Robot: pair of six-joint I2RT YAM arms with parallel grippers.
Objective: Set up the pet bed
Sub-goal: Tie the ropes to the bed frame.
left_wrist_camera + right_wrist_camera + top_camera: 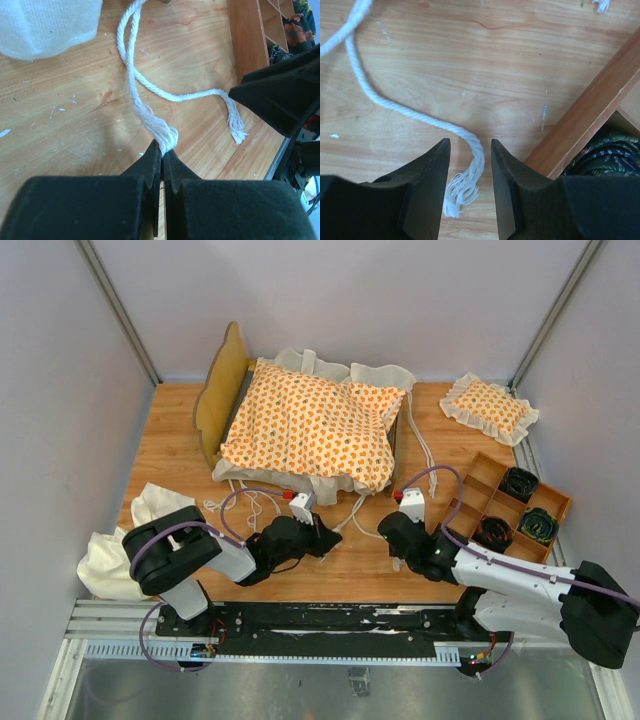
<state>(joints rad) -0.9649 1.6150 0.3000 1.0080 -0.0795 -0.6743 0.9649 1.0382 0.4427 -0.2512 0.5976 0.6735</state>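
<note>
The pet bed's light-wood frame stands at the back left with its scalloped headboard on the left. The large orange-patterned cushion with cream ruffles lies across it. White tie strings trail from the cushion's near edge onto the table. My left gripper is shut on the doubled end of one tie string, pinched at the tips. My right gripper stands open just above the table. The frayed end of another tie string lies between its fingers, untouched.
A small square orange-patterned pillow lies at the back right. A wooden divided tray holding dark rolled items sits right of my right gripper, its wall close by. A cream cloth lies bunched at the near left.
</note>
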